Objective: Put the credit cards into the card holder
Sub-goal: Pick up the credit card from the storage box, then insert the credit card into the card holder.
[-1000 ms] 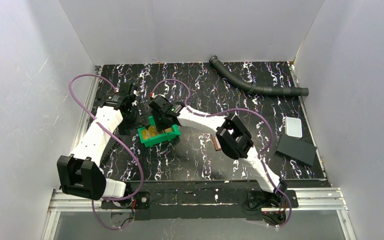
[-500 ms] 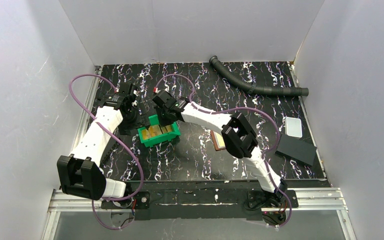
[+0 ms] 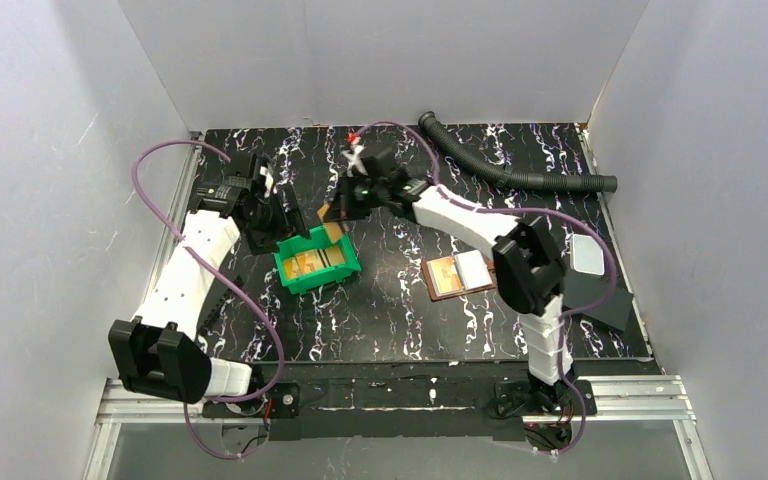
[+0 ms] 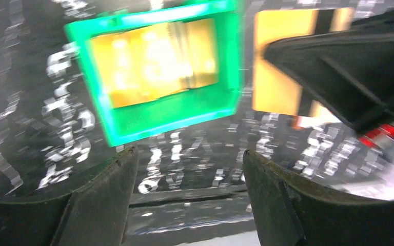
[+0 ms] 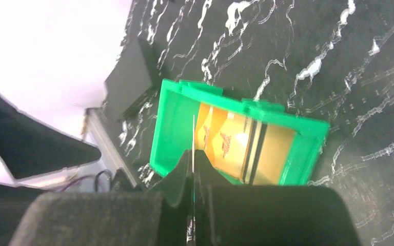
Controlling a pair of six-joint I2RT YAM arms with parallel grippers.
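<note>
Top external view: the right gripper (image 3: pixel 342 214) hangs by the far right corner of the green bin (image 3: pixel 290 276), pinched shut on one orange card (image 3: pixel 333 232). More credit cards (image 3: pixel 315 262) lie in the bin. The card holder (image 3: pixel 457 275) lies open on the table, well to the right of the bin, with its inner side up. The left gripper (image 3: pixel 276 220) sits just beside the bin's far left side, jaws wide and holding nothing.

Left wrist view: it is blurred, but the orange card shows flat-on beside the bin wall, with the right arm's black fingers across its middle. The left fingers (image 4: pixel 102 205) stand wide apart over bare table.

Right wrist view: the card is edge-on, a thin line squeezed between the closed fingers, with the bin and the other cards below.

The step in hand looks like carrying this card to the holder. The grip seems to sit across the middle, so a smooth carry suits it. The free edge should lead, meet a pocket mouth at a shallow angle, and slide in rather than drop. The holder may skid, so the left gripper could steady it.
</note>
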